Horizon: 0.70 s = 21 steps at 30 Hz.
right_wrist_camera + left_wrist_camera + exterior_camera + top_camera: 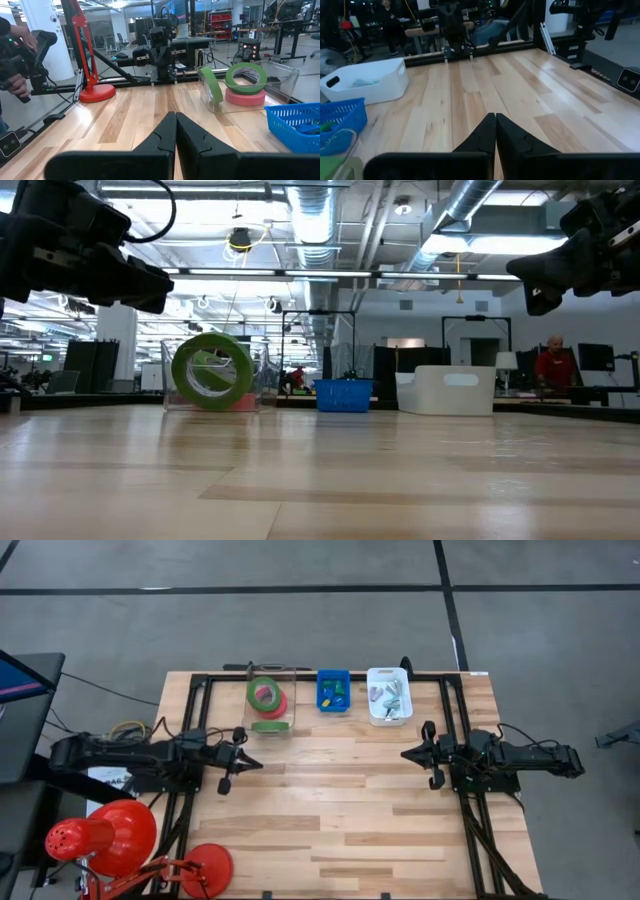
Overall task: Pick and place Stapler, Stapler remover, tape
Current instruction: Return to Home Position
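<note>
Three tape rolls sit in a clear container (268, 700) at the table's far edge. A green roll (245, 77) lies flat on a red-pink one (245, 97), and a second green roll (211, 84) stands on edge, leaning on the container's wall. Beside it, a blue basket (334, 690) holds small blue and green items and a white bin (388, 695) holds silver ones. Which of these are staplers or removers I cannot tell. My left gripper (258, 762) is shut at the table's left and my right gripper (405, 754) is shut at its right. Both hover empty above the wood.
A red desk lamp (100, 835) with a round base (205, 865) stands at the near left corner. Black frame rails (460, 740) run along both sides of the table. Bare wood (340, 810) lies between the arms. A person's hands (15, 60) hold a device beyond the table.
</note>
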Each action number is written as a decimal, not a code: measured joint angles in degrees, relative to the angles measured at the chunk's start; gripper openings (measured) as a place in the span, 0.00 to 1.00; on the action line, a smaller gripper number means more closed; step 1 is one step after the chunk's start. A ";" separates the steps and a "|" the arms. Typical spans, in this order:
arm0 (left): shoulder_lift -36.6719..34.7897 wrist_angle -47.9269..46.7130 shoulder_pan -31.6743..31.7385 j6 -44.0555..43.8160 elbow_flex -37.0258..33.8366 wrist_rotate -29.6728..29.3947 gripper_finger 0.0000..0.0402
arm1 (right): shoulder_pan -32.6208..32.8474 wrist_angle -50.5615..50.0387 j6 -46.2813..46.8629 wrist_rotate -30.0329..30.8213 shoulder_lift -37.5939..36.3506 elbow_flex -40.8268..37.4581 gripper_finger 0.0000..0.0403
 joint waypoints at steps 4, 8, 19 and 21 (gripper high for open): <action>-5.49 -4.48 0.00 -0.02 0.00 0.00 0.01 | -0.01 0.00 0.00 0.00 0.00 0.00 0.00; -9.82 -9.46 0.00 -0.02 0.00 0.00 0.01 | -0.02 0.00 0.00 0.00 0.00 0.00 0.00; -17.45 -15.00 0.00 -1.77 0.00 0.00 0.01 | 0.00 -0.02 0.00 0.00 0.00 0.00 0.00; -18.90 -16.04 0.00 -2.44 0.02 0.00 0.01 | 0.00 -0.02 0.00 0.00 0.00 0.00 0.00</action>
